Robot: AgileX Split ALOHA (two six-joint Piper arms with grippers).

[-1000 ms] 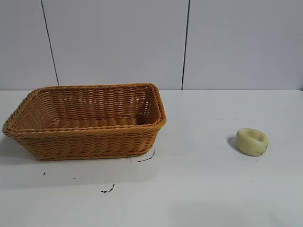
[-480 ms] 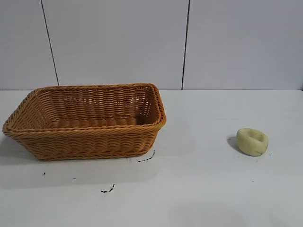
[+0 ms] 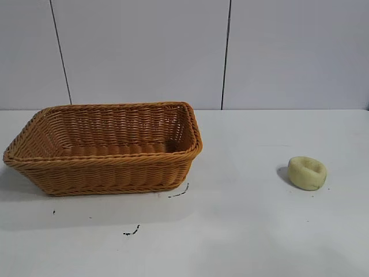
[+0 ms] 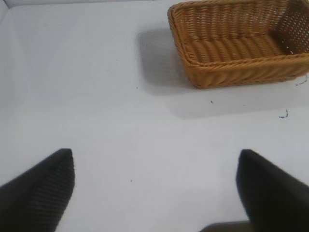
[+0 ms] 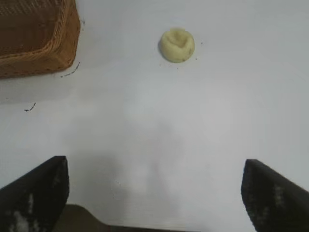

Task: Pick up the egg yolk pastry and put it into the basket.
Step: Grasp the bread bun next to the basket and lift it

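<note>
The egg yolk pastry (image 3: 307, 172), a small pale yellow puck with a dented top, lies on the white table at the right; it also shows in the right wrist view (image 5: 177, 45). The orange-brown wicker basket (image 3: 104, 164) stands at the left, empty; it shows in the left wrist view (image 4: 231, 72) and partly in the right wrist view (image 5: 43, 53). Neither arm shows in the exterior view. My left gripper (image 4: 154, 186) is open and empty over bare table, away from the basket. My right gripper (image 5: 155, 191) is open and empty, some way short of the pastry.
Small dark marks (image 3: 131, 232) lie on the table (image 3: 242, 231) in front of the basket and by its corner (image 3: 180, 193). A pale wall with two dark vertical seams (image 3: 226, 55) stands behind the table.
</note>
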